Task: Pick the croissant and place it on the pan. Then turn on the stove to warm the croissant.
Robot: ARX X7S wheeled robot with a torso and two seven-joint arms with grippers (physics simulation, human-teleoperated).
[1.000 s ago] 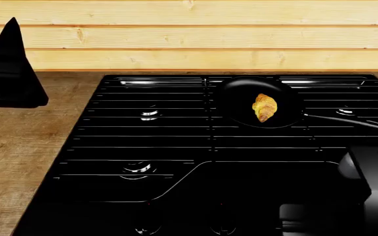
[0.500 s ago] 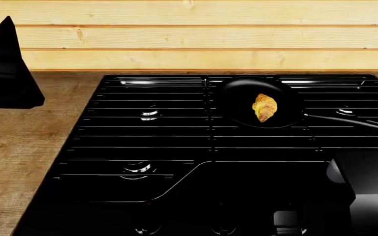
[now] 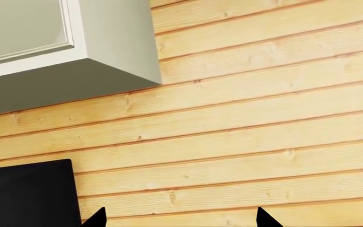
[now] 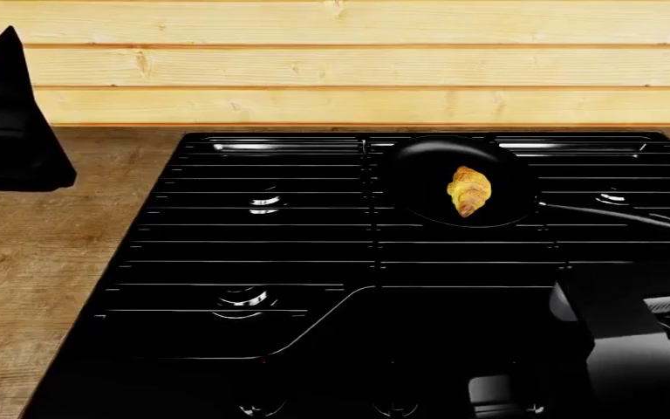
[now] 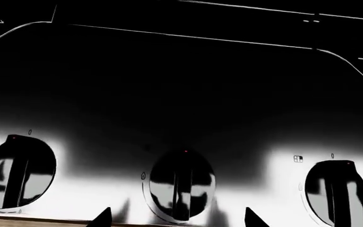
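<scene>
The golden croissant [image 4: 469, 190] lies inside the small black pan [image 4: 428, 170], which sits on the back right part of the black stove [image 4: 311, 253]. The pan's thin handle [image 4: 620, 216] points right. My right gripper [image 5: 177, 218] is open, hovering close in front of the middle knob [image 5: 181, 185] of the stove's front row, with nothing between its fingers. In the head view the right arm [image 4: 632, 349] is a dark block over the stove's front right. My left gripper [image 3: 181, 221] is open and empty, raised at the far left and facing the wood wall.
Two more knobs flank the middle one, a left knob [image 5: 19, 172] and a right knob [image 5: 336, 191]. Shiny burner caps [image 4: 265, 202] [image 4: 242, 299] show on the stove's left half. Wooden counter [image 4: 32, 262] lies left of the stove. A grey cabinet [image 3: 74, 52] hangs on the plank wall.
The right arm has shifted left and forward over the stove's front right edge. The left gripper has drifted slightly left. Croissant and pan have not moved.
</scene>
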